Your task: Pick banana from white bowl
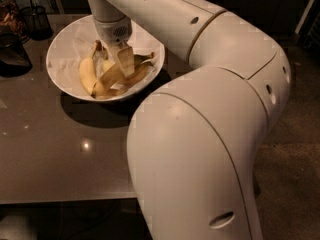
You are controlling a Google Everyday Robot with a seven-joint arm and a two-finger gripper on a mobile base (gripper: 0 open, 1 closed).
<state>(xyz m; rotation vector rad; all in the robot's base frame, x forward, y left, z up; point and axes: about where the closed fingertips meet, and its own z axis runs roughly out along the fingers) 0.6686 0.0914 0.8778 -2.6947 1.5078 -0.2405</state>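
Currently, hand [119, 64] sat low inside the white bowl [62, 51] on the bench [50, 154], pointed straight down, presumably to reach into the pile. Banana [113, 76] lay slantwise across the bowl's middle, partly under my hand, beside a shorter banana [87, 75]. Could not tell whether hand was spread or pinching.

a dark, glossy counter [60, 169] catches a small spot of light. at its far left stands a dark wire-mesh cup [37, 19], and nearer, at the left edge, an unclear dark object [12, 56]. a short plump yellow banana [87, 75] lies just left of the hand [122, 66]. speckled floor [300, 149] shows at right.
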